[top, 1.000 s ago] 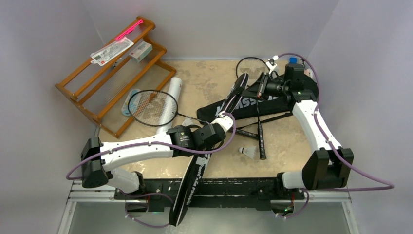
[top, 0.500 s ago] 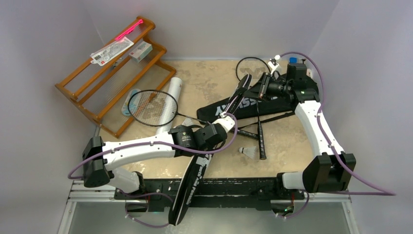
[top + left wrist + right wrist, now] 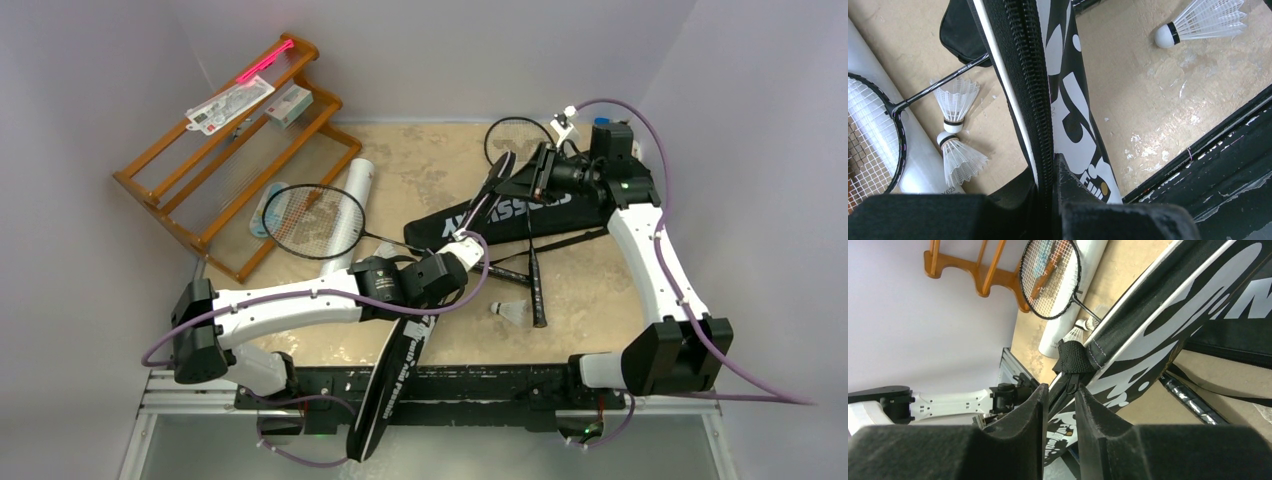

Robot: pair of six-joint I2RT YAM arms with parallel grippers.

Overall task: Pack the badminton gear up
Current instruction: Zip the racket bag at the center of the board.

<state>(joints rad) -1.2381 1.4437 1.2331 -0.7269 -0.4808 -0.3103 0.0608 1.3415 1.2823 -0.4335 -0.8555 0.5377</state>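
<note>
Top external view showed, from the left, the orange rack [image 3: 230,150] against the wall and one racket [image 3: 315,220] lying with its head partly over the white tube [image 3: 352,195]. The left arm stretched low and nearly straight across the table [image 3: 420,160] toward centre. The left end effector [image 3: 1048,167] was pressed together on the zip edge of a black racket bag [image 3: 400,360]. That bag was held up on edge, its lower end hanging past the near table edge. A second bag [image 3: 520,215] lay flat behind it, a shuttlecock [image 3: 512,312] on the table nearer the arms. At right, the arm rose from its base toward the far wall, wrist bent back toward centre. The right end effector [image 3: 1062,390] had its fingers slightly spread either side of the raised bag's zip tab [image 3: 1068,360], apparently not pinching it. The likely risk was that, with one firm hold only, the long bag could sag or twist, sweeping the shuttlecock aside. The tab could also slip clear of the spread fingers.
</note>
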